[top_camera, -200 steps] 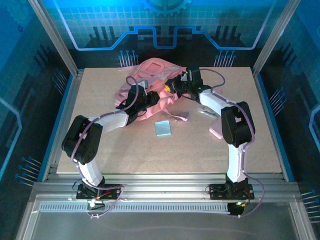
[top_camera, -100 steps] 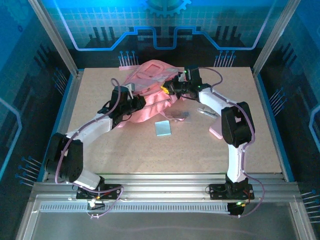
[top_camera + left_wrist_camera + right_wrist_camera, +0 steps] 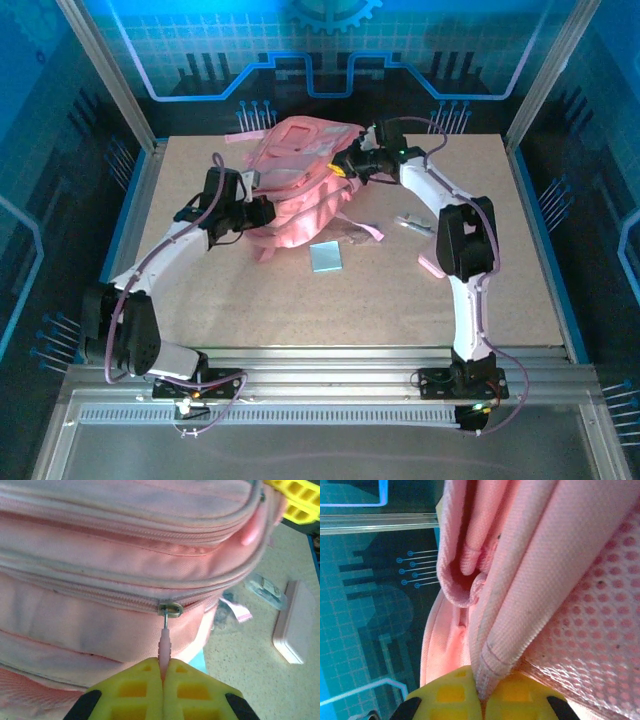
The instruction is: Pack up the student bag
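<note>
1. Broadly, the table (image 3: pixel 300 310) is a pale speckled board, with both arm bases at its near edge.
2. The student bag (image 3: pixel 300 170) is a soft pink backpack. It lies slumped at the far middle of the table, between the two grippers. The left wrist view shows its stacked zippered pockets (image 3: pixel 125 570), and the right wrist view shows its mesh and folded fabric (image 3: pixel 560 570).
3. The left gripper (image 3: pixel 262 210) reaches in at the bag's left side. Its yellow fingers (image 3: pixel 135 690) are pressed fully together (image 3: pixel 162 665) on the zipper pull (image 3: pixel 165 647).
4. The right gripper (image 3: pixel 345 167) meets the bag's far right side. Its jaws are closed tight (image 3: pixel 481 692) on a folded edge of the bag's fabric. This may be a strap or a seam, as the close view does not make it clear.
5. A pale pink flat case (image 3: pixel 432 265) lies on the table right of the bag and well apart from it (image 3: pixel 295 622).
6. A light blue square card (image 3: pixel 325 257) lies flat just in front of the bag.
7. A small clear packet (image 3: pixel 412 223) lies between the bag and the case (image 3: pixel 267 587).
8. The zipper pull is a thin pink tab. It hangs from a metal slider (image 3: pixel 170 610) on a closed zip line.
</note>
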Robot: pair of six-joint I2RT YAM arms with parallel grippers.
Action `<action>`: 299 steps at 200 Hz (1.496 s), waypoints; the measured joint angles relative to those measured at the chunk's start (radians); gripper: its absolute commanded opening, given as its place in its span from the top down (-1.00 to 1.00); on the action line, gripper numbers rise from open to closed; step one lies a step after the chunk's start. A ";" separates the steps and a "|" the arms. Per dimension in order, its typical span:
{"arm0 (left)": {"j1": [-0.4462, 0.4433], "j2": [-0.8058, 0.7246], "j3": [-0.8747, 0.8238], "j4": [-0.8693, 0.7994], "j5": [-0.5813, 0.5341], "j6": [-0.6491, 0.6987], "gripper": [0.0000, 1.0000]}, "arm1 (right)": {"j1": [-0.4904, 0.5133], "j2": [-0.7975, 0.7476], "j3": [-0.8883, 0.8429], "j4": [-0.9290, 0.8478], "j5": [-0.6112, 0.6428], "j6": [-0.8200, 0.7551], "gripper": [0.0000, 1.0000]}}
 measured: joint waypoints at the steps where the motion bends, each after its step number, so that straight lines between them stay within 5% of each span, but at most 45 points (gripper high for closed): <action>1: -0.001 0.000 0.001 -0.002 0.000 0.000 1.00 | 0.000 0.001 0.002 -0.003 -0.001 -0.001 0.54; 16: -0.033 0.002 0.027 -0.028 -0.005 0.000 1.00 | -0.004 0.011 0.030 -0.037 0.006 -0.029 -0.01; 51: -0.124 0.072 0.087 -0.048 -0.003 -0.021 1.00 | -0.011 -0.052 -0.050 -0.035 0.063 -0.097 -0.55; 131: -0.212 0.230 0.168 0.044 0.041 -0.119 1.00 | -0.018 -0.460 -0.582 0.050 0.063 -0.112 -0.59; 156: -0.242 0.239 0.169 0.064 0.051 -0.142 1.00 | 0.023 -0.433 -0.631 0.103 0.053 -0.075 -0.51; 175: -0.256 0.239 0.169 0.068 0.055 -0.144 1.00 | 0.056 -0.373 -0.611 0.143 0.058 -0.059 -0.24; 209: -0.259 0.239 0.165 0.064 0.047 -0.144 1.00 | 0.064 -0.288 -0.568 0.187 0.046 -0.035 1.00; 255: -0.237 0.201 0.125 0.055 0.011 -0.123 1.00 | 0.061 -0.306 -0.568 0.179 0.055 -0.064 1.00; 299: -0.075 0.080 0.037 -0.011 -0.045 -0.097 1.00 | 0.010 -0.344 -0.575 0.113 0.043 -0.132 1.00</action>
